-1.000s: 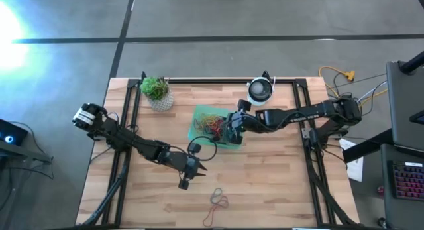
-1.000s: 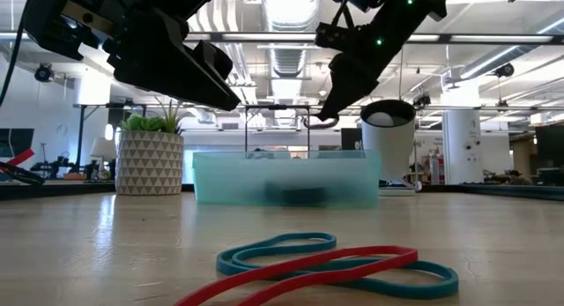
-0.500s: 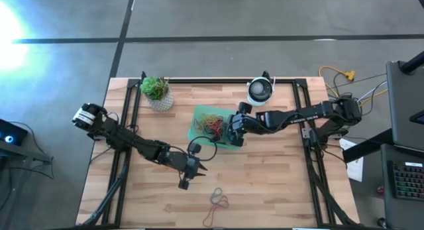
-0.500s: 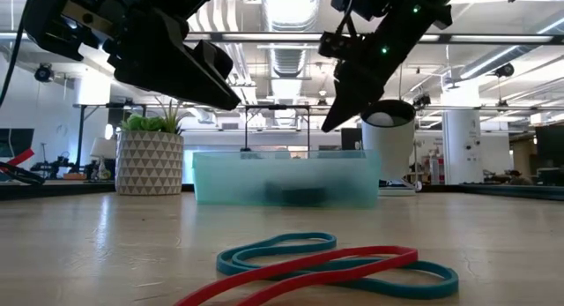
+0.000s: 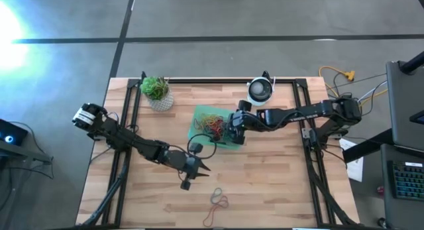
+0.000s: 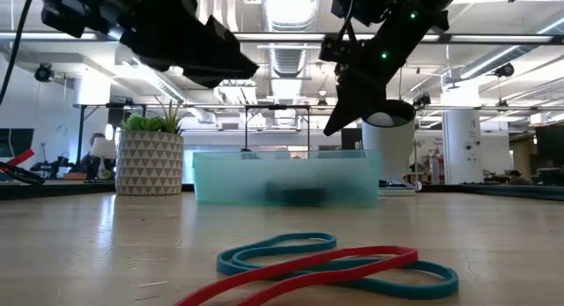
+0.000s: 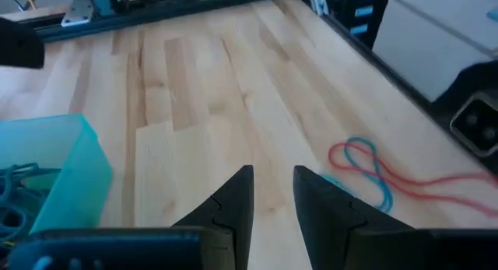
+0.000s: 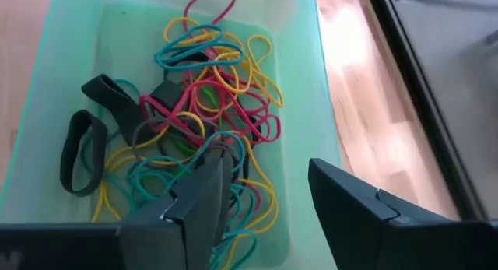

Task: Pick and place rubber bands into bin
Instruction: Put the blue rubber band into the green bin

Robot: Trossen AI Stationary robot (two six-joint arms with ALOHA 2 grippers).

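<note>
One bin [image 5: 199, 132] sits on my worktop [image 5: 265, 183], and I place everything else from it. Inside lies a tangled heap of bands [image 8: 204, 122]: too many thin loops to count, in yellow, red, pink, teal and green, plus two wide dark ones toward one side of the heap. Outside the bin I count two more bands [image 5: 218, 202] lying on the bare wood well toward the near edge of the worktop from the bin: a teal loop [image 6: 330, 257] twisted into a figure-eight and a longer red loop [image 7: 424, 177] crossing it, the two touching.

My right pincer [image 5: 230, 132] hangs over the bin, above the side nearest my right arm. Its fingers [image 8: 354, 204] are partly open and hold nothing; the heap lies directly below and ahead of them, apart from the tips, which in the low view stand above the bin's wall.

My left pincer [image 5: 192, 172] hovers above the bare worktop, on the near side of the bin, between it and the two loose bands. Its fingers [image 7: 233, 196] stand a narrow gap apart with nothing between them. The loose pair lies ahead of it, not touching it.

Beyond the bin stand one small potted plant [image 5: 156, 91] near one far corner and one round white device [image 5: 260, 90] toward the other.
</note>
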